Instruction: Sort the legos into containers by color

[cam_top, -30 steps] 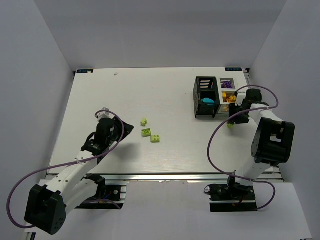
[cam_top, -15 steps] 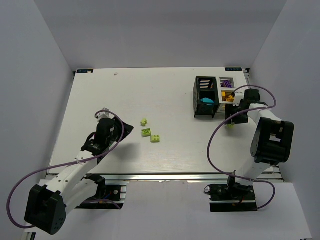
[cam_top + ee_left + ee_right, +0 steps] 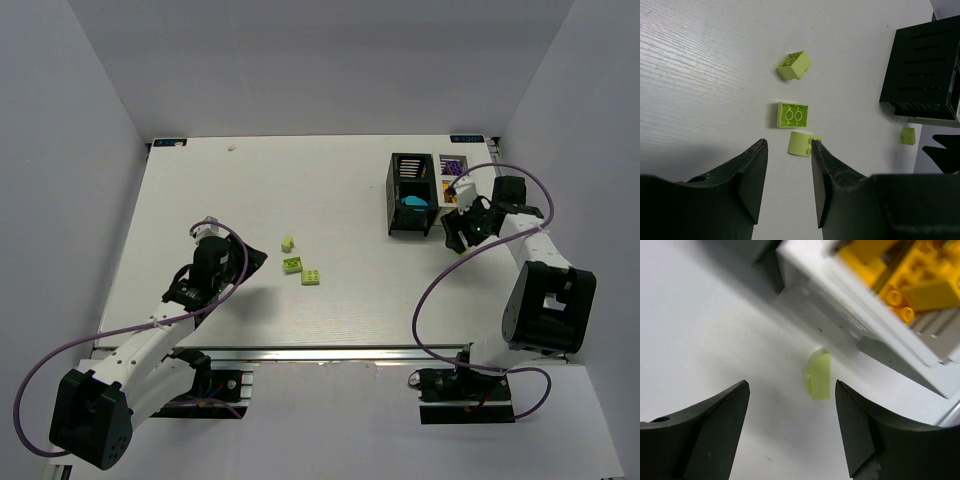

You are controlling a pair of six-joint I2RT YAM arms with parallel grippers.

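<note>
A lime brick (image 3: 818, 374) lies on the white table (image 3: 330, 200) just beside the white tray (image 3: 840, 305), which holds yellow bricks (image 3: 910, 275). The right gripper (image 3: 791, 390) hovers over it, fingers spread and empty. Three more lime bricks (image 3: 292, 265) sit mid-table ahead of the left gripper (image 3: 788, 147), which is partly spread and holds nothing. The black bin (image 3: 411, 195) adjoins the tray, and grey walls (image 3: 300, 60) enclose the table.

Bare table (image 3: 350, 190) runs wide between the three lime bricks (image 3: 292, 265) and the black bin (image 3: 411, 195); we see a free lane there, and another along the far edge. The bricks lie near one another with narrow gaps, just ahead of the left gripper (image 3: 788, 145). Ahead of the right gripper (image 3: 791, 386) a lone lime brick (image 3: 819, 374) lies just beside the white tray (image 3: 825, 290) wall: tight on that side, open table on the other. Grey walls (image 3: 80, 150) hem both sides.
</note>
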